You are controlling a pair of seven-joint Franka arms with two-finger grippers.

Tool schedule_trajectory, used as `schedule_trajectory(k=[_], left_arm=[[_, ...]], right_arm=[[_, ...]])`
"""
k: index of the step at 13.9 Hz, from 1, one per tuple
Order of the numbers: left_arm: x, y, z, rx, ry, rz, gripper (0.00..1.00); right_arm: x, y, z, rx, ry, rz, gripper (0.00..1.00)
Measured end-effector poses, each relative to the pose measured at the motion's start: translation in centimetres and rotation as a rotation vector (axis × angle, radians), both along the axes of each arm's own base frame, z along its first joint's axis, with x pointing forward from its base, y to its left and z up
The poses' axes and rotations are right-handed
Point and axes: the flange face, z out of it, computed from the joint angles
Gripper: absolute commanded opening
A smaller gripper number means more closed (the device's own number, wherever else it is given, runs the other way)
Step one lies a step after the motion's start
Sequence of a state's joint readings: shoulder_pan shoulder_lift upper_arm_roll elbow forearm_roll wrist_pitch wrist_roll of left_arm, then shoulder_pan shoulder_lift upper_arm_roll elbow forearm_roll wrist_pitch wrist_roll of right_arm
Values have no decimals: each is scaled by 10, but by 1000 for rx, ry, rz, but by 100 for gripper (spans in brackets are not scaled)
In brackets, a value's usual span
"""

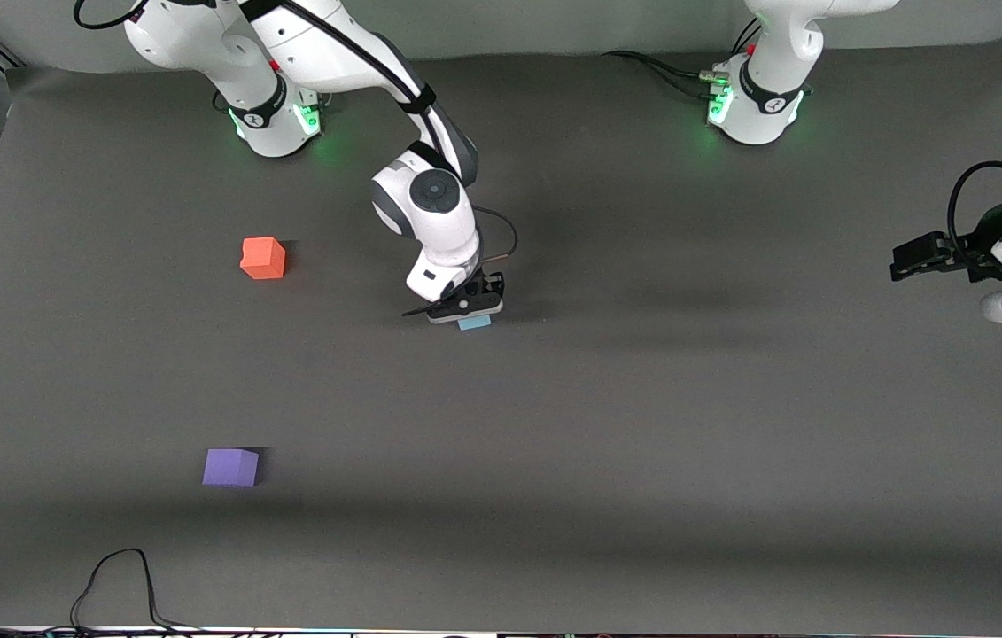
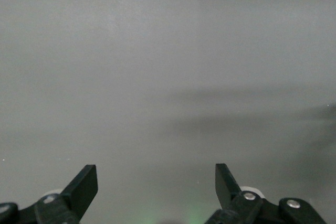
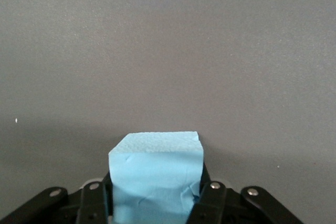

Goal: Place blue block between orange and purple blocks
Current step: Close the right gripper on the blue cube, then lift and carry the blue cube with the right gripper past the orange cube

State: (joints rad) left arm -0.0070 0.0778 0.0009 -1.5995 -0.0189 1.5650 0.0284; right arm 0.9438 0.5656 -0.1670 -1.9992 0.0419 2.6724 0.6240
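The blue block [image 1: 474, 323] is a light sky-blue cube at the middle of the table. My right gripper [image 1: 465, 308] is shut on it; in the right wrist view the block [image 3: 156, 166] fills the gap between the fingers of the gripper [image 3: 156, 192]. I cannot tell whether the block rests on the mat. The orange block [image 1: 263, 258] sits toward the right arm's end. The purple block [image 1: 230, 467] sits nearer the front camera than the orange one. My left gripper [image 1: 908, 259] is open and empty, waiting over the left arm's end of the table [image 2: 156, 177].
A dark grey mat [image 1: 642, 425] covers the table. A black cable [image 1: 115, 580] loops at the table edge nearest the front camera. The two arm bases [image 1: 275, 120] [image 1: 753, 106] stand along the edge farthest from it.
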Motion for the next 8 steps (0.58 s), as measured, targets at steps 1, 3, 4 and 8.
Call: schedule_trajectory(k=[1,3,4,8], left_arm=[[0,-2,0,0,0,-3,100],[0,-3,0,0,0,-6,100],[0,-3,0,4,0,-6,100],[0,-3,0,24,0,-13,100]], right_arm=[[1,-1,0,0,-1,-2,35],[8,-4,3,0,-3,-9,35],[14,-5,10,-3,0,-14,35],[51,-10,94,11,54,-62,35]])
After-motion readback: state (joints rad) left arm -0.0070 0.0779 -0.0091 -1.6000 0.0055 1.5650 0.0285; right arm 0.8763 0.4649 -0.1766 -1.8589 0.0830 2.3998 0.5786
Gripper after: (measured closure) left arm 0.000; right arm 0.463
